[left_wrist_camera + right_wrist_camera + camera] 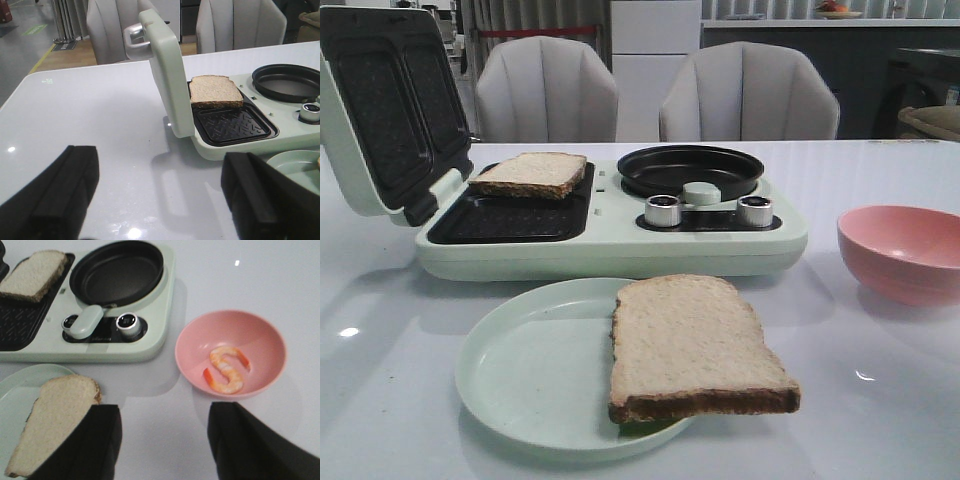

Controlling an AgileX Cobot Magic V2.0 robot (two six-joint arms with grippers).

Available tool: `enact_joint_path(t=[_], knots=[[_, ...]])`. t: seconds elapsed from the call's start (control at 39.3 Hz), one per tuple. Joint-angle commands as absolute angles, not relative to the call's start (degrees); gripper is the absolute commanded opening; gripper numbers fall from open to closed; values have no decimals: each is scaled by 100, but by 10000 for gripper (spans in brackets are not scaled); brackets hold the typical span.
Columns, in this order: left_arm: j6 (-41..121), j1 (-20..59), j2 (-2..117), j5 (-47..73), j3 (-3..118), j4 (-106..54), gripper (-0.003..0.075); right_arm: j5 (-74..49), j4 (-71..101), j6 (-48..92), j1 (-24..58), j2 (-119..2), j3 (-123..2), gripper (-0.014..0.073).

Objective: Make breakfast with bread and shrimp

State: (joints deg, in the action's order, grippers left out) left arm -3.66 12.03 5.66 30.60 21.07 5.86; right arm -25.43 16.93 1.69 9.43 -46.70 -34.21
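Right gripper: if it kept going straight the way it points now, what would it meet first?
Probably bare table. The right gripper is open, aimed at the gap between the pink bowl holding the shrimp and the plate with bread. Depth is unclear.

Bread: pale beige, dark brown crust. Shrimp: orange-pink, red tails. Bowl: salmon pink. Plate and cooker: pale mint green. Grill plates: black, chevron-embossed. Pan: black. Dials: chrome. Table: glossy white.
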Motion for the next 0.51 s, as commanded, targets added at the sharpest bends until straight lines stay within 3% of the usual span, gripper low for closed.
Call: enact_joint_path(t=[0.0, 0.48], knots=[[-449, 1196, 638, 2571, 2258, 554, 565, -2729, 2101, 282, 961, -5383, -4132, 487], [-449, 1196, 638, 2571, 2258, 554, 565, -3907, 5120, 2805, 961, -8237, -5172, 487]])
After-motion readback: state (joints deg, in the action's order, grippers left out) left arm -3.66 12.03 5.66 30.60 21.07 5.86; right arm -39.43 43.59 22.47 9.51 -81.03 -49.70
